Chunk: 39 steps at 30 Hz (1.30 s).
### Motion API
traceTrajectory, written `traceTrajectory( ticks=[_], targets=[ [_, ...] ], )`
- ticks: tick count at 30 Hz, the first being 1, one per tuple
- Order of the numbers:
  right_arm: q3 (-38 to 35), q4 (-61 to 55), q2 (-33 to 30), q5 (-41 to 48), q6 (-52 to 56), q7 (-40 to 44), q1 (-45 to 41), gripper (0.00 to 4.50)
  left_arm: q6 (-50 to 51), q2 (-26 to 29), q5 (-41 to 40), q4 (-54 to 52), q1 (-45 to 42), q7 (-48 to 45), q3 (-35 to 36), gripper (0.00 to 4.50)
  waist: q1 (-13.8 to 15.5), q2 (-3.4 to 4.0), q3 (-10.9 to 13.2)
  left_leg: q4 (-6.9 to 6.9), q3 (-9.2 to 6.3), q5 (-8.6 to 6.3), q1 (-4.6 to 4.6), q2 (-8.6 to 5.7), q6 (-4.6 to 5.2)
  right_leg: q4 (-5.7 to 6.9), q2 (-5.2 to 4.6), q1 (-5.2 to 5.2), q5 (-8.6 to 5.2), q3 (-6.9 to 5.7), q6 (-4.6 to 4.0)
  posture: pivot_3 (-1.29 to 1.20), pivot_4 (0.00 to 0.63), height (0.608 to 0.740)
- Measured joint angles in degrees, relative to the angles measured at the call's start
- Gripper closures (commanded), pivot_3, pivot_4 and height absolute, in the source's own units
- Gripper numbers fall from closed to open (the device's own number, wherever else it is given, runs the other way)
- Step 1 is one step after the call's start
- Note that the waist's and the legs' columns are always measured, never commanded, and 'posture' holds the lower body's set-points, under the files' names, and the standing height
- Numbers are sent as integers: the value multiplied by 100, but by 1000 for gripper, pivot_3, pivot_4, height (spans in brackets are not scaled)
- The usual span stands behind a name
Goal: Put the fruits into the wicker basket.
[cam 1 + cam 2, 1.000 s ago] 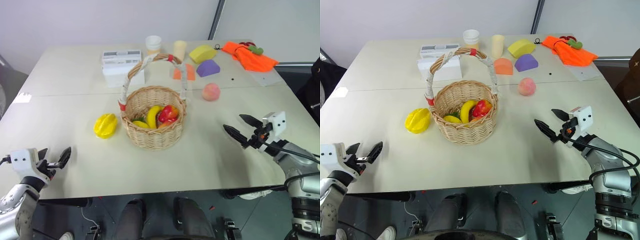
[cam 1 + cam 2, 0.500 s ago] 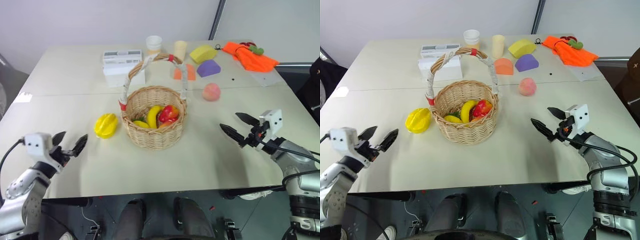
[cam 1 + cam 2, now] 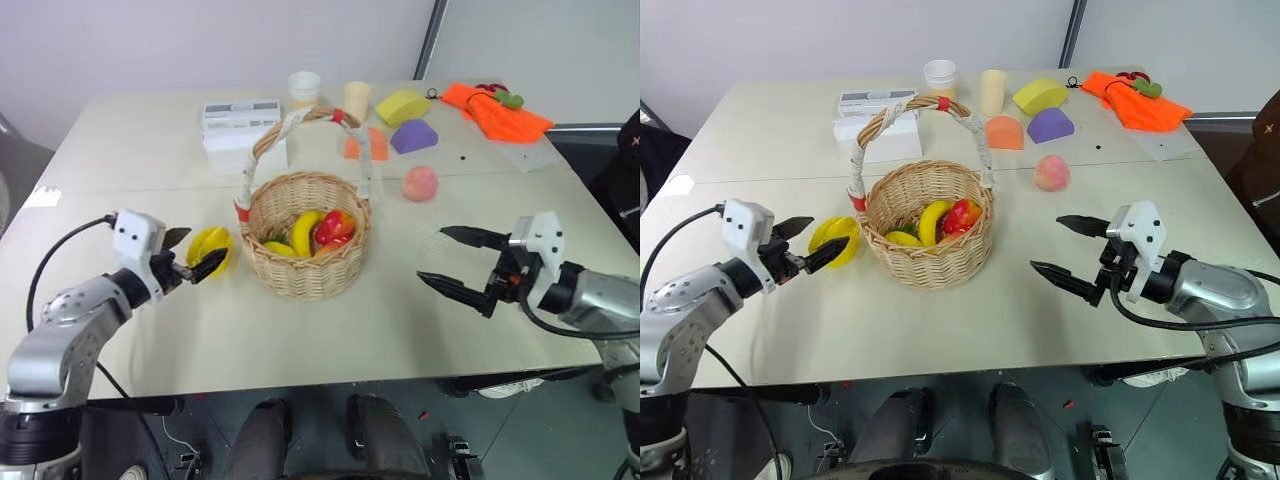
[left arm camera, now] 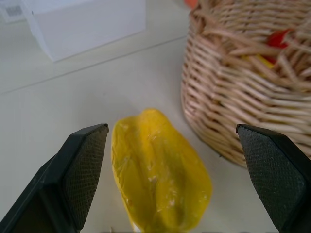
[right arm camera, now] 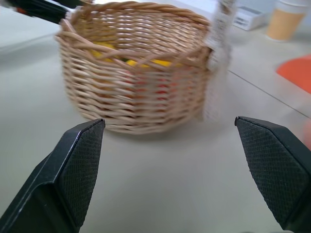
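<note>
Left gripper (image 3: 195, 253), fingers spread wide and holding nothing, hovers just in front of the starfruit (image 3: 213, 243); in the left wrist view the starfruit (image 4: 158, 177) lies on the table (image 3: 400, 330) between the two fingers (image 4: 80, 172), not touched by either. Beyond the starfruit, just to its side, stands the basket (image 3: 303, 250), with a white box (image 4: 87, 24) farther off. The basket already holds a banana (image 3: 303, 230) and a red fruit (image 3: 335, 227). Right gripper (image 3: 455, 262), likewise wide and empty, points toward the basket from the opposite side, well apart from it; the basket (image 5: 136, 68) sits ahead between its fingers (image 5: 77, 165). The peach (image 3: 421, 183) rests on the table beyond the right gripper, apart from the basket, near the foam blocks (image 3: 415, 135).
</note>
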Motion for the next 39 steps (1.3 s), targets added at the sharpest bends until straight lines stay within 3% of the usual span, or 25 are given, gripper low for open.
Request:
traceTrajectory(
  ticks=[11,14,17,25,29,33,36,39],
  targets=[
    [648,-778,-85,529,541,-138,-975,31,742,-161,477,179,-286,562,-475,0,20,-7,3,1,-7,0,-3,-1,0,-1,-3,0,0,-2,2,0,150,740],
    [780,-780,-17,545,552,-173,-1002,0,793,-278,490,180,-313,607,-481,850,30,-8,4,2,-6,0,-4,-3,-1,-1,-6,1,0,-1,2,0,150,740],
    [855,-780,-17,543,551,-168,-1002,0,810,-345,498,180,-367,648,-480,2222,24,-8,4,2,-6,0,-3,-3,-1,-1,-6,0,0,-1,2,0,150,740],
    [854,-775,-23,546,541,-171,-1076,0,514,73,574,188,78,251,-46,2343,-6,-8,4,-3,-5,0,-2,3,-1,2,-3,-7,-1,0,-1,0,150,740],
    [766,-728,-42,560,538,-151,-1102,0,363,258,-247,-18,372,-566,1057,2343,16,-14,6,1,-6,0,-7,4,-1,-1,-11,-8,-1,-2,-3,0,150,740],
    [626,-465,-158,520,470,-47,-1148,0,890,983,-1757,-1015,732,-1669,1836,2343,27,-14,5,1,3,0,-7,-6,-1,-13,-23,-1,-2,0,-3,0,150,740],
    [612,-200,-206,402,349,45,-1181,0,1350,1154,-2585,-1608,514,-1757,1595,2343,38,-14,5,8,6,0,-7,-6,-1,-13,-24,5,-2,0,-3,0,150,740],
    [573,-29,-263,303,264,89,-1230,0,1586,969,-2872,-1896,-410,-1160,807,2343,59,-14,5,16,5,0,-4,-6,-1,-6,-15,11,0,0,-1,0,150,740]
  ],
)
